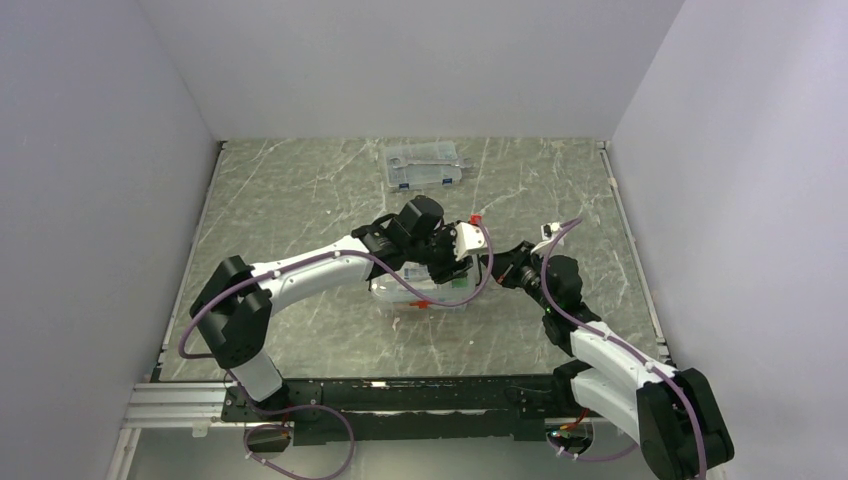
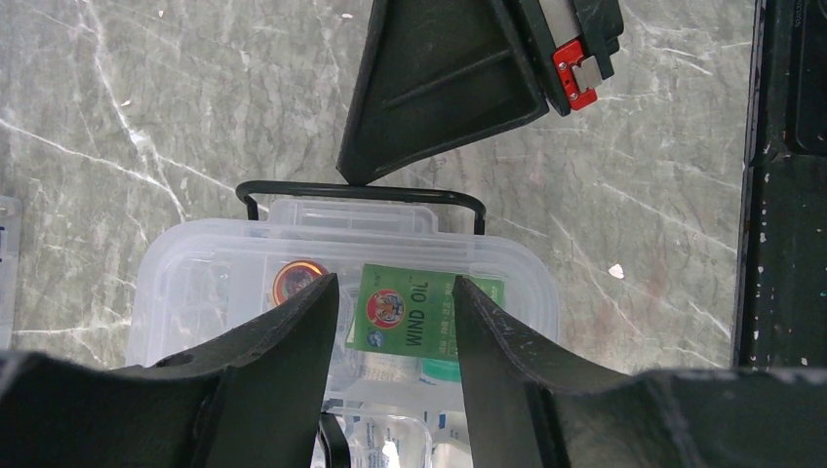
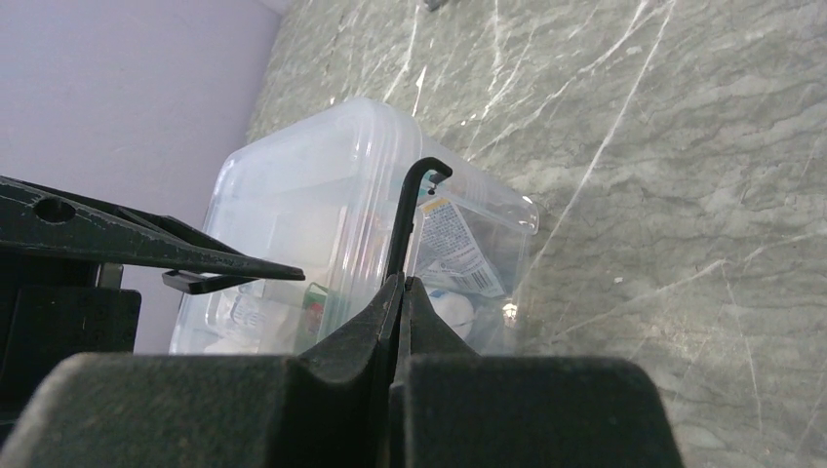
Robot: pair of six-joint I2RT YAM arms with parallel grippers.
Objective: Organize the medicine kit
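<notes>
The medicine kit point(image 1: 425, 293) is a clear plastic box standing at the table's middle with its clear lid point(image 2: 351, 249) on. Through the lid I see a green "Wind Oil" packet point(image 2: 429, 312), a small round tin point(image 2: 293, 280) and white packets. My left gripper point(image 2: 395, 292) is open and empty, just above the lid, its fingers astride the green packet. My right gripper point(image 3: 401, 283) is shut on the lid's thin black handle point(image 3: 410, 219) at the box's right end. The same handle point(image 2: 361, 190) shows in the left wrist view with the right gripper's tip point(image 2: 356, 174) on it.
A flatter clear case with blue latches and metal tools point(image 1: 424, 166) lies at the back of the marble table. The black base rail point(image 2: 780, 195) runs along the near edge. Grey walls enclose the table on three sides.
</notes>
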